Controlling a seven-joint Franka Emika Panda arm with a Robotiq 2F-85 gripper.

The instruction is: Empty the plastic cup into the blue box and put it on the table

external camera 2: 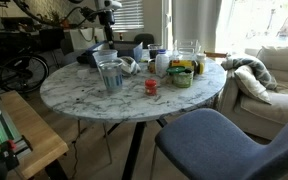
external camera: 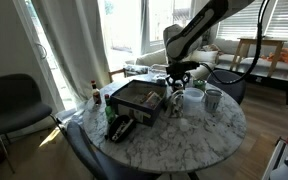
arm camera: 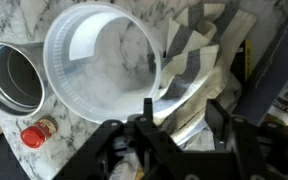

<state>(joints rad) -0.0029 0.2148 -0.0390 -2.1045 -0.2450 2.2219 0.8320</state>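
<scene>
The plastic cup (arm camera: 99,55) is wide, clear-whitish and upright on the marble table (arm camera: 24,165); nothing shows inside it. In an exterior view it (external camera: 192,98) stands to the right of the blue box (external camera: 139,100). My gripper (arm camera: 182,125) is open just above the cup's near rim. Its fingers straddle a crumpled, grey-striped cloth towel beside the cup. In an exterior view the gripper (external camera: 178,84) hangs low between box and cup. A dark edge at the right of the wrist view (arm camera: 282,55) looks like the box.
A grey metal cup (arm camera: 12,75) stands against the plastic cup, also seen in both exterior views (external camera: 213,99) (external camera 2: 110,73). A small red-capped item (arm camera: 34,134) lies near. A black gadget (external camera: 121,127) lies in front of the box. Jars and a green bowl (external camera 2: 181,76) crowd the table's far side.
</scene>
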